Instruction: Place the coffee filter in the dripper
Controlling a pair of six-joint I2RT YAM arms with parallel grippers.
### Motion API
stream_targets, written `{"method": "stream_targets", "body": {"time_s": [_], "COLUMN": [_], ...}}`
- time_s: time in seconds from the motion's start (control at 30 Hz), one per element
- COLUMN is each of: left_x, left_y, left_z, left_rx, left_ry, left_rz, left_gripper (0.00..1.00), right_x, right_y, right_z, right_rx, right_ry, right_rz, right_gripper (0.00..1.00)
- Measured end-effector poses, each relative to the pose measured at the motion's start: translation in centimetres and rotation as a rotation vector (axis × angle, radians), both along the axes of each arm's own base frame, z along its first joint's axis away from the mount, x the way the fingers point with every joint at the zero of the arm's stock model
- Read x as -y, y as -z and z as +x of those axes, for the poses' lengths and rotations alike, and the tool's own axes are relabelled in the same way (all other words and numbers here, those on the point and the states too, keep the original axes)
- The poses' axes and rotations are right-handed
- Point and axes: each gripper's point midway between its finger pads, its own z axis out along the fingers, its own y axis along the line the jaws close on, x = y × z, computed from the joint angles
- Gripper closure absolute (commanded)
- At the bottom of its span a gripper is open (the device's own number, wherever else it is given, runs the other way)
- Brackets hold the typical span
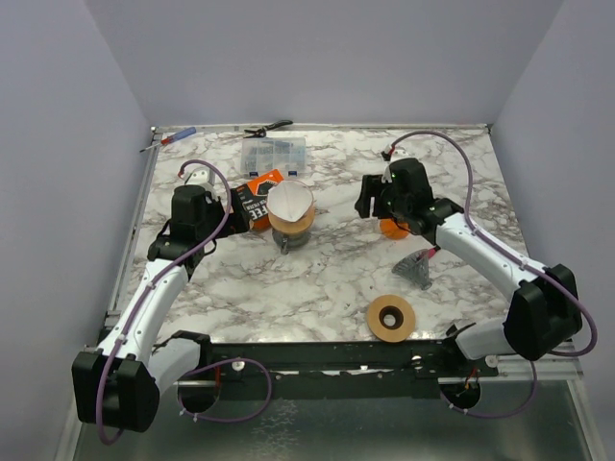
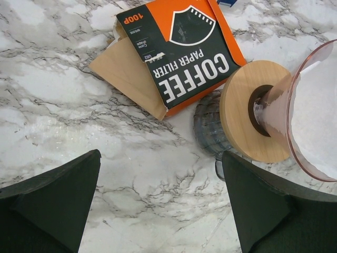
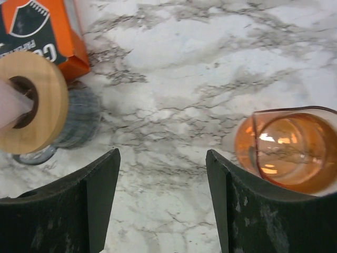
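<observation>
Left gripper (image 2: 160, 176): jaws stood wide, empty, near filter box (image 2: 184, 47). Right gripper (image 3: 162, 174): jaws stood apart, empty, over marble (image 3: 184, 79) between dripper (image 3: 39, 105) and orange cup (image 3: 287, 150). Coffee filter (image 1: 289, 200): white cone, sat inside dripper.

LINKS: you see white shells on left arm (image 1: 159, 293) and right arm (image 1: 480, 252) | JOINTS: black housings | CABLES: one purple cable (image 1: 437, 133) loops along each | FINGERS: left fingers (image 2: 52, 205) dark, wedge-shaped; right fingers (image 3: 258, 211) scuffed
</observation>
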Motion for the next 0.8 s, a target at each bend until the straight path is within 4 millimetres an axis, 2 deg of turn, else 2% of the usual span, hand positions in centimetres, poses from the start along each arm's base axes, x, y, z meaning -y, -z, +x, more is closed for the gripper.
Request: {"method": "stream_targets", "body": {"time_s": [0.13,0.27,0.4,0.67,0.8], "left_x": [-0.1,-0.1,0.0,0.2,0.3], "left_y": [0.0,-0.1,0.0,0.0,0.0], "left_z": [0.0,0.0,-0.1,-0.1,-0.1], "left_rx": [0.001,0.004,0.004,0.002,0.005], "left_ry": [-0.004,-0.003,0.0,0.008,0.013], "left_rz": [-0.002,-0.004,-0.009,-0.015,-0.02], "left_gripper": [0.01,0.01,0.01,0.01,0.01], "right_x": [3.0,6.0,7.6,6.1,4.9], "right_y": [-0.2,0.6,1.3,4.5,4.8], "right_z": [0.7,1.0,1.2,1.1,0.4], "right_rx": [0.005,-0.028,-0.066,-0.185,-0.214], "right_ry": [0.084,0.147,0.175,0.084,0.02], "right_rz": [-0.073,-0.122,-0.148,-0.145,-0.11], "right_gripper": [0.29,0.29,0.3,0.38,0.41]}}
